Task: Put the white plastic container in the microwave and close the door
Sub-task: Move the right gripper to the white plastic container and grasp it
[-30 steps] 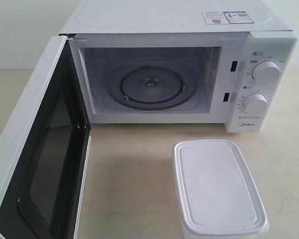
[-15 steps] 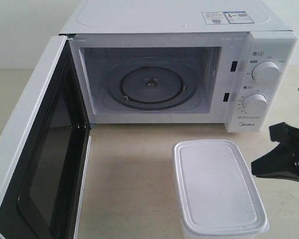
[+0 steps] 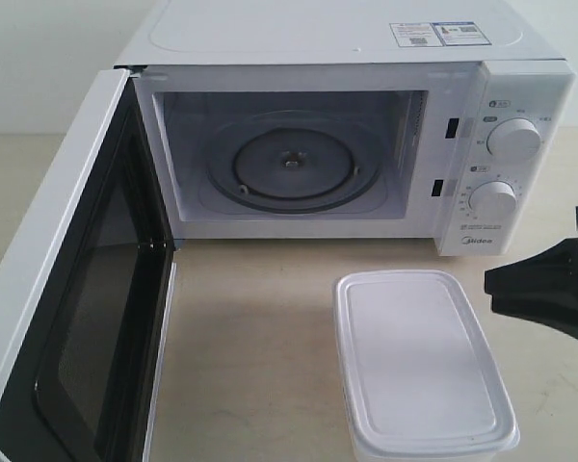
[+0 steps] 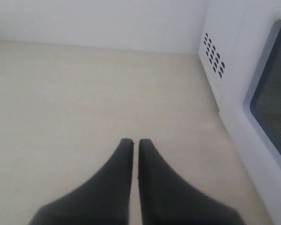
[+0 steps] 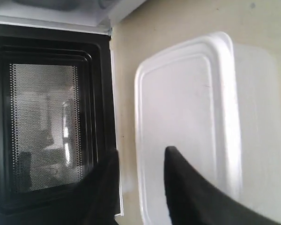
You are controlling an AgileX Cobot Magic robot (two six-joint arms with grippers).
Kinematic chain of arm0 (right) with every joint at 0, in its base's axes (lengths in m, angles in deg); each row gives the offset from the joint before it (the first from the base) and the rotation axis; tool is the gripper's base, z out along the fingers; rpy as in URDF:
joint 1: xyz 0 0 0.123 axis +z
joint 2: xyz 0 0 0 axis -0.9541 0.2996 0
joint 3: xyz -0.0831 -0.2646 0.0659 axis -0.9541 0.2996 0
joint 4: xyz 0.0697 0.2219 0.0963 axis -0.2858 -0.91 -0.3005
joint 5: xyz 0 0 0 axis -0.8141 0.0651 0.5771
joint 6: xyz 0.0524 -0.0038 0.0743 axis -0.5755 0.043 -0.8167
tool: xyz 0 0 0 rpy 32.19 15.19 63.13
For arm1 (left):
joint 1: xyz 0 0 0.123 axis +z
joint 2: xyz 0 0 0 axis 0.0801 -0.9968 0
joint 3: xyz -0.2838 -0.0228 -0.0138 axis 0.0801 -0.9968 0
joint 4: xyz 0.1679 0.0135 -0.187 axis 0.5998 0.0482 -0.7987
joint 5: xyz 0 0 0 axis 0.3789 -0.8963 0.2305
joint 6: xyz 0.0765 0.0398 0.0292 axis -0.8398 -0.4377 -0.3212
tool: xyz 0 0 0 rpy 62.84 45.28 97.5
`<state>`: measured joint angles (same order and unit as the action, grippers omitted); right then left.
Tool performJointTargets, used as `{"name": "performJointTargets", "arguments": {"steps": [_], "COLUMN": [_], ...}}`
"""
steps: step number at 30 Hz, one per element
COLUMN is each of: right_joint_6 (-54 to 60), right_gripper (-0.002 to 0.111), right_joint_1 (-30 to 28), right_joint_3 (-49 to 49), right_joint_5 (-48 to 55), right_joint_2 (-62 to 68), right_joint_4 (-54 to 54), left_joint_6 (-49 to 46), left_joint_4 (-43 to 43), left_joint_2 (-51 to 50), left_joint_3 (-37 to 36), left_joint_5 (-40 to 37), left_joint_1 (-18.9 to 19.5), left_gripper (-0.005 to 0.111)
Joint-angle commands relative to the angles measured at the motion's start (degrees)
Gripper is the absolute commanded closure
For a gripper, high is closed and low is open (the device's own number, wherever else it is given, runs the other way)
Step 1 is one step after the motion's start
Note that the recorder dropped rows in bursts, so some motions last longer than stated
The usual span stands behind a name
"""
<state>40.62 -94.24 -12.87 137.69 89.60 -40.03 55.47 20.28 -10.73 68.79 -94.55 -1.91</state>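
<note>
Two claws are showing. The right claw (image 5: 141, 152), jaws parted, is hovering just beside the white plastic container (image 3: 419, 356), which is lying on the tabletop (image 3: 250, 337) before the microwave (image 3: 328, 38), long axis pointing toward it. The left claw (image 4: 132, 140), closed, is hovering beyond the door (image 3: 48, 289), farther off.

Beige table (image 3: 260, 366) under the microwave (image 3: 347, 77) and the white plastic container (image 3: 419, 361)
</note>
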Motion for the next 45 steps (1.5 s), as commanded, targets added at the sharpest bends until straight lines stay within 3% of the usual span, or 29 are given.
{"name": "performJointTargets", "arguments": {"steps": [1,25,45], "right_joint_6": [2.19,2.57,4.27], "right_gripper": [0.066,0.066,0.066], "right_joint_1": [-0.51,-0.4,5.25], "right_joint_3": [-0.05,-0.66,-0.66], "right_joint_5": [0.51,-7.88,-11.13], "right_joint_2": [5.43,9.29,9.66], "right_joint_4": [0.02,3.46,2.46], "left_joint_6": [0.4,0.4,0.4], "left_joint_4": [-0.09,-0.09,-0.09], "left_joint_2": [0.17,0.17,0.17], "left_joint_3": [-0.23,-0.23,-0.23], "left_joint_5": [0.42,0.42,0.42], "left_joint_1": [0.09,0.09,0.09], "left_gripper": [0.102,0.102,0.102]}}
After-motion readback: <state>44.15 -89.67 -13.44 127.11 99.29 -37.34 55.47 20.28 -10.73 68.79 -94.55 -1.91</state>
